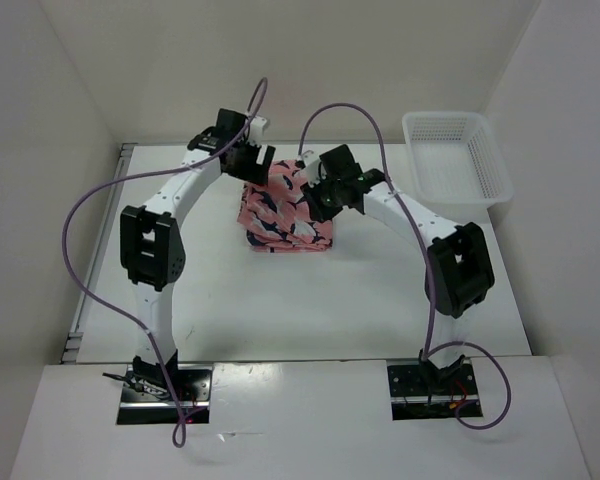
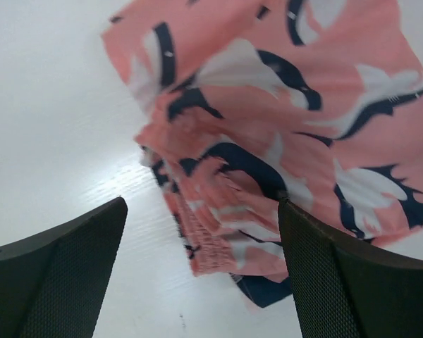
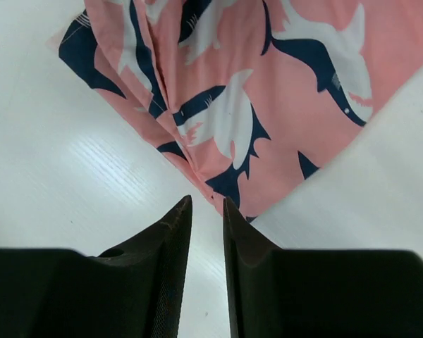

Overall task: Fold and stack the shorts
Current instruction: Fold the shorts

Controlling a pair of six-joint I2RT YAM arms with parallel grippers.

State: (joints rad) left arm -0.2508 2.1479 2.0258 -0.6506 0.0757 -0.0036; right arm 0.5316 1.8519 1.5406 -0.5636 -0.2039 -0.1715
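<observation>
The left hand [image 2: 201,204] gapes wide and holds nothing. The folded shark-print shorts [image 2: 282,127] lie on the white desk [image 2: 49,105] just ahead of its fingers, gathered edge nearest. The right hand [image 3: 206,203] is closed to a thin slit, empty, with a corner of the shorts just past its tips. Well beyond it, off to its right, sits a white mesh basket [image 1: 455,155].

**Both arms reach inward, jaws set differently**

Your left arm [image 1: 152,245] stretches forward and bends inward at the elbow. Your left gripper [image 2: 201,208] points down with its fingers spread wide. Your right arm [image 1: 458,262] mirrors it. Your right gripper [image 3: 206,204] tilts down, fingers drawn almost together, only a thin slit between them.
</observation>
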